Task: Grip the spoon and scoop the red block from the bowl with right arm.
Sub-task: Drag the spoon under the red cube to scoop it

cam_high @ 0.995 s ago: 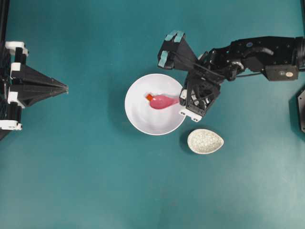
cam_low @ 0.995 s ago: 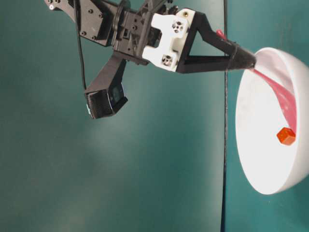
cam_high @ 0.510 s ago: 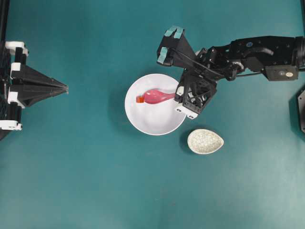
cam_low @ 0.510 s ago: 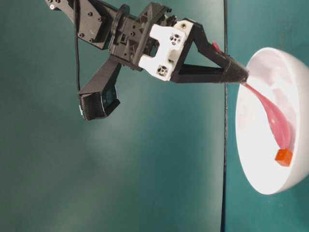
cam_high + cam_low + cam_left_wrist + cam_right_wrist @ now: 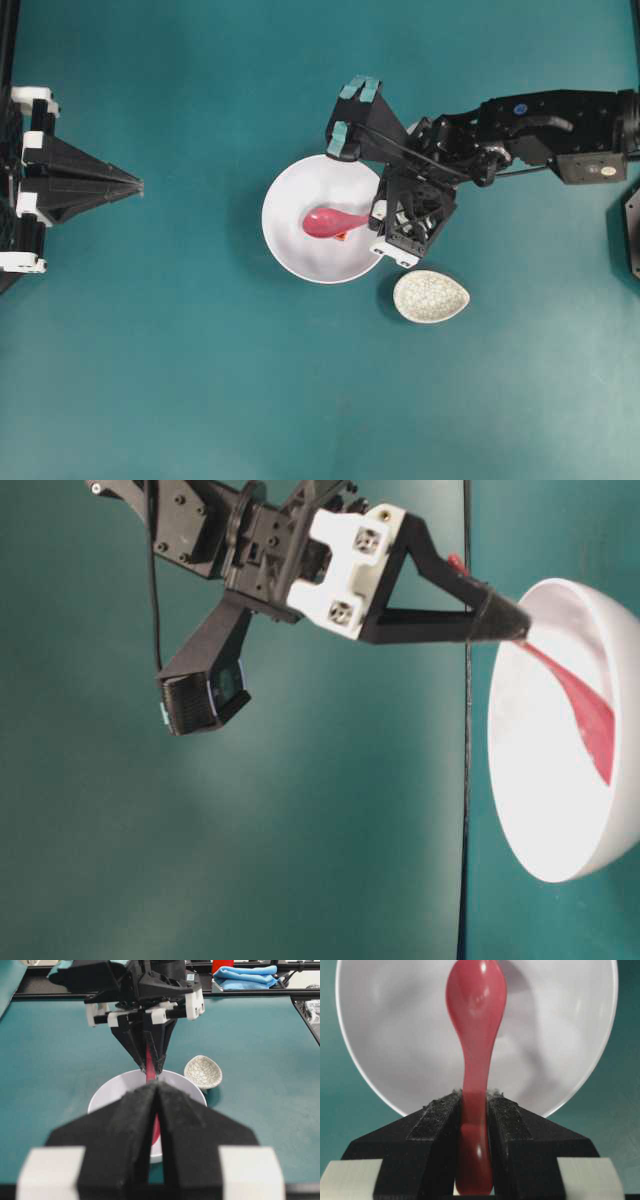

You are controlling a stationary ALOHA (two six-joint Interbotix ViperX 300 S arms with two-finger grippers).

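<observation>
**Overhead view: spoon in bowl, block not yet scooped**

Overhead view shows my right gripper (image 5: 385, 216) at the right rim of the bowl (image 5: 285, 190), jaws clamped on the handle of the spoon (image 5: 333, 221). The scoop sits near the bowl's middle. The red block (image 5: 341, 236) peeks out as an orange sliver just under the scoop's near-right edge, touching or tucked against it (can't tell which). It looks beside or under the scoop, not in it.

Right wrist cam: my pads (image 5: 437, 1115) pinch the handle from both sides, scoop pointing away over the white bowl floor. No block visible inside the scoop, and the table-level view shows none either.

Step in hand, as I judge it: grip is done, scooping is underway, block not loaded yet.

Next move prob calls for getting the scoop's lip low against the bowl floor behind the block, then pushing it toward the wall so it rides up in. Risk: the cube skates away again.

My left gripper (image 5: 135, 183) is parked far left, jaws together, holding nothing.
</observation>
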